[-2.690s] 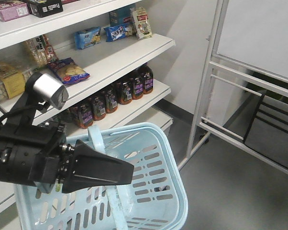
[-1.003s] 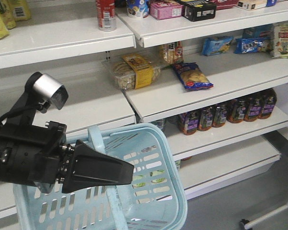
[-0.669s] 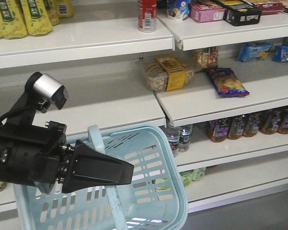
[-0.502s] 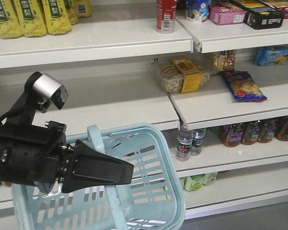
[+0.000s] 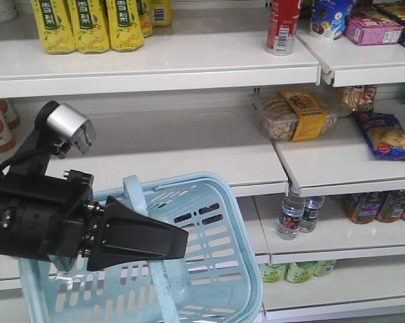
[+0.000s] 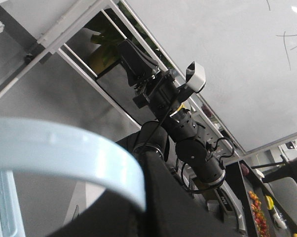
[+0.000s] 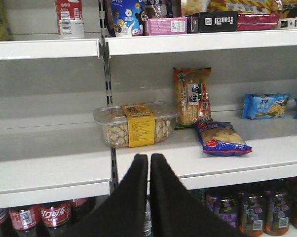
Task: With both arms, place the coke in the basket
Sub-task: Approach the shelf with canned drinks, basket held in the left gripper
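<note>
At the lower left in the front view, the left black wedge gripper (image 5: 179,241) is clamped on the swing handle (image 5: 132,193) of the light blue plastic basket (image 5: 182,181). The right black gripper (image 7: 149,158) has its fingers pressed together on nothing. Small red-labelled cola bottles (image 7: 54,216) stand left of it, under a white shelf board (image 7: 50,177).

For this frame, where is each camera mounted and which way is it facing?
Front-facing: on the robot, looking ahead at the shelves; shows the left gripper on the basket handle.
Left wrist: on the left arm, looking past the basket handle at a second black arm and a whiteboard.
Right wrist: behind the shut right gripper, facing the shelves; coke bottles low left.
Shared: front and right wrist both show the biscuit box; front and left wrist, the basket.
</note>
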### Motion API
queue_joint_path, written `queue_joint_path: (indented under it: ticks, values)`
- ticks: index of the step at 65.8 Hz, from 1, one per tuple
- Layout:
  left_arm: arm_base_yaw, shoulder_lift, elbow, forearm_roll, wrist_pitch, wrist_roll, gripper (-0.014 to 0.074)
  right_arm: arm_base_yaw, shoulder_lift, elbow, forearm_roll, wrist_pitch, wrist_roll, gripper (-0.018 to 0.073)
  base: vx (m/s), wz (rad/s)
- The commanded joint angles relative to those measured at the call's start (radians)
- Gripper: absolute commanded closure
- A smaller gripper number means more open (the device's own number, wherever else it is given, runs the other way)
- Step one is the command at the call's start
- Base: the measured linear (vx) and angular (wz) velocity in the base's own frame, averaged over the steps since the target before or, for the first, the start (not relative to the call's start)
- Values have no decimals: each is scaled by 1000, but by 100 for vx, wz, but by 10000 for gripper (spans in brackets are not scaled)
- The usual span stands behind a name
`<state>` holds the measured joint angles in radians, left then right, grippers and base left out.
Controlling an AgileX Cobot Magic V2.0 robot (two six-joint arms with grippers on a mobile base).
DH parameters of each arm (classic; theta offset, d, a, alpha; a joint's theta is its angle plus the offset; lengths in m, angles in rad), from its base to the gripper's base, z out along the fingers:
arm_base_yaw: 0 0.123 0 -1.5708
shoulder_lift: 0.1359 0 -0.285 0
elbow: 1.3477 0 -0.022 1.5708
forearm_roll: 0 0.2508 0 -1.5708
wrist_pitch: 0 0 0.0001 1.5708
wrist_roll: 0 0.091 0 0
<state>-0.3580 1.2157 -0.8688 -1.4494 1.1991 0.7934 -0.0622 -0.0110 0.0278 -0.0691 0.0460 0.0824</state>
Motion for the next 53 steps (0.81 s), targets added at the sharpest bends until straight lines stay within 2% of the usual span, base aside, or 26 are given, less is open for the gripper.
queue_joint_path:
  ticks: [1,53]
  values:
    - [-4,-26,-25,-91,43,10,603,-6,-13,8,-10,-73,-7,561,5,15]
    - [-4,-26,-25,-91,44,10,603,-6,-13,8,-10,-73,-7,561,5,9]
